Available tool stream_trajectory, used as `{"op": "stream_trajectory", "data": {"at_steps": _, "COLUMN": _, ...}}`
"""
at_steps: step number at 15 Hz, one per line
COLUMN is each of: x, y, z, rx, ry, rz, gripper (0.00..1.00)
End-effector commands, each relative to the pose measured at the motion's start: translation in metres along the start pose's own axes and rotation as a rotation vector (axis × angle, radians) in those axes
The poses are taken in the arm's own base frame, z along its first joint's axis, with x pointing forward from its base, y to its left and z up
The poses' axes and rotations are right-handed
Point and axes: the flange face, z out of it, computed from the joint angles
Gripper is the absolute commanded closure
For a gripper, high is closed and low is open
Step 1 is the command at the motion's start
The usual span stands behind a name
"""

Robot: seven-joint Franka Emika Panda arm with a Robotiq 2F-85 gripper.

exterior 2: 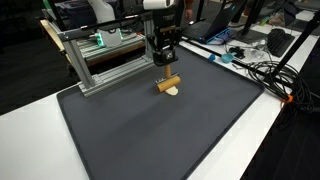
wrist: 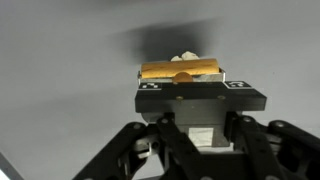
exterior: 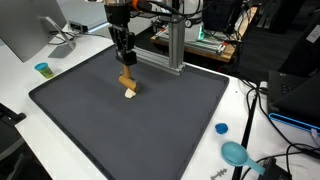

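Observation:
A short wooden cylinder (exterior: 127, 81) hangs on its side over a small pale piece (exterior: 131, 94) on the dark mat (exterior: 150, 130), and shows in both exterior views (exterior 2: 168, 83). My gripper (exterior: 124, 66) comes straight down over the cylinder with its fingers part open, holding the handle mount above it (exterior 2: 163, 68). In the wrist view the cylinder (wrist: 180, 69) sits just beyond a black marker block (wrist: 200, 100) that hides my fingertips. The pale piece (wrist: 186, 55) peeks out behind it.
An aluminium frame (exterior: 175, 45) stands at the mat's far edge, close behind the gripper (exterior 2: 95, 60). A blue cup (exterior: 42, 69), a blue cap (exterior: 221, 128) and a teal object (exterior: 236, 153) lie on the white table. Cables (exterior 2: 265, 70) run beside the mat.

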Motion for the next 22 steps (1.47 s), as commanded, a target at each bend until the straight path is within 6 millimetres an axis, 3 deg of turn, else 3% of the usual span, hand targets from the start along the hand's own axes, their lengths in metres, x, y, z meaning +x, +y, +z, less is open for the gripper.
{"op": "stream_trajectory", "data": {"at_steps": 1, "x": -0.015, "y": -0.007, "z": -0.003, "rx": 0.003, "ry": -0.020, "rz": -0.027, "gripper": 0.78}}
{"op": "stream_trajectory", "data": {"at_steps": 5, "x": -0.004, "y": -0.017, "z": 0.014, "rx": 0.000, "ry": -0.020, "rz": -0.025, "gripper": 0.78}}
{"op": "stream_trajectory", "data": {"at_steps": 7, "x": -0.008, "y": -0.017, "z": 0.016, "rx": -0.027, "ry": -0.054, "rz": -0.029, "gripper": 0.78}}
{"op": "stream_trajectory", "data": {"at_steps": 11, "x": -0.041, "y": -0.006, "z": -0.013, "rx": -0.091, "ry": -0.093, "rz": -0.123, "gripper": 0.78}}
{"op": "stream_trajectory", "data": {"at_steps": 14, "x": -0.047, "y": -0.008, "z": -0.037, "rx": -0.077, "ry": -0.014, "rz": -0.152, "gripper": 0.78}}
{"op": "stream_trajectory", "data": {"at_steps": 18, "x": -0.030, "y": -0.021, "z": -0.055, "rx": -0.018, "ry": 0.110, "rz": -0.156, "gripper": 0.78}}
{"op": "stream_trajectory", "data": {"at_steps": 22, "x": -0.006, "y": -0.028, "z": -0.047, "rx": -0.014, "ry": 0.117, "rz": -0.132, "gripper": 0.78}}
